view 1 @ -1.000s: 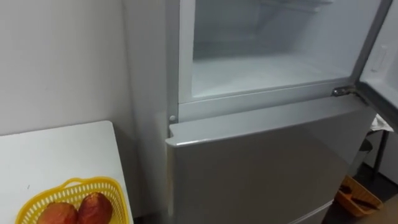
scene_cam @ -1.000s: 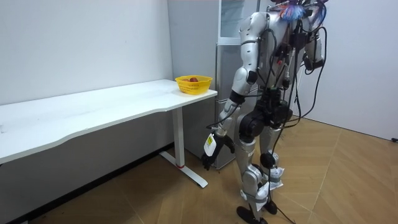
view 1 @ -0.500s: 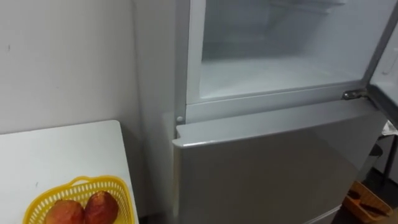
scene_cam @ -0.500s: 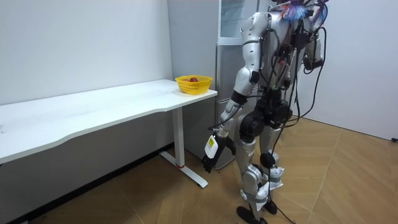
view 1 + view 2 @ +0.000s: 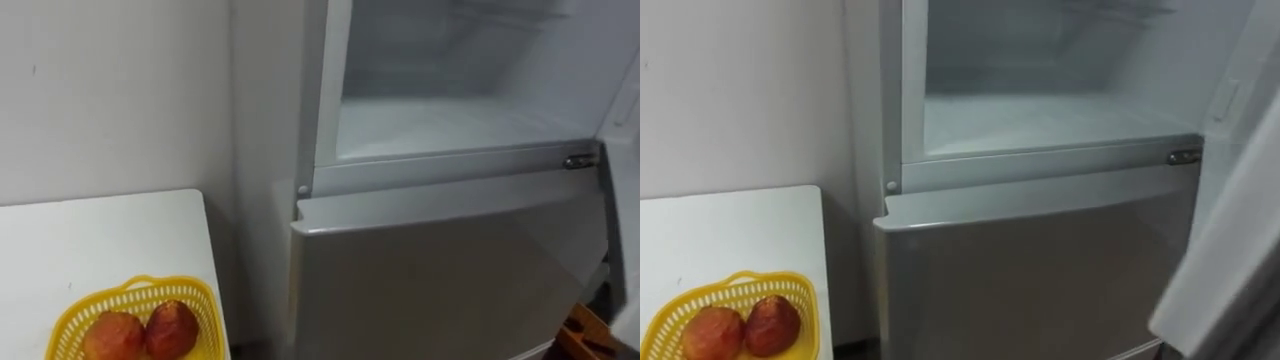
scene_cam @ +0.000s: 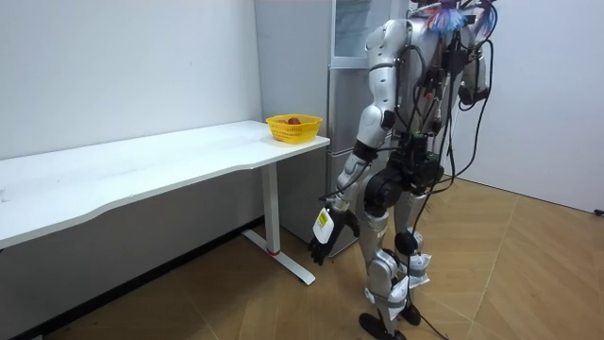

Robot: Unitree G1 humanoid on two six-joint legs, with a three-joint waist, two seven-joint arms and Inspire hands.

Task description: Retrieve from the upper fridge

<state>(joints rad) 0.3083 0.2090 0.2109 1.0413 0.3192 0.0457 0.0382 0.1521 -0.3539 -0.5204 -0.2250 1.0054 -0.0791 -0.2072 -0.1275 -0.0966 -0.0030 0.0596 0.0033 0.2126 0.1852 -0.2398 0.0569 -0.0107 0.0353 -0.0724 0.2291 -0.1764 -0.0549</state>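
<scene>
The robot stands square to the fridge, just past the end of the white surface point(image 5: 100, 240), and the upper compartment point(image 5: 450, 120) is wide open, pale floor and back wall on show. Its door point(image 5: 1230, 250) hangs out at the right edge, the hinge point(image 5: 578, 161) glinting at the corner, and the grey lower door point(image 5: 440, 270) is closed beneath. The fruit sits in the yellow basket point(image 5: 130, 298) at the surface's near corner. The left fruit point(image 5: 113, 336) and the right fruit point(image 5: 172, 328) touch side by side. The right one is the longer, its long axis running away towards the wall; the left looks rounder, so I can't call its direction. The left hand point(image 6: 324, 236) hangs by the knee, fingers loose and pointing down, holding nothing.
</scene>
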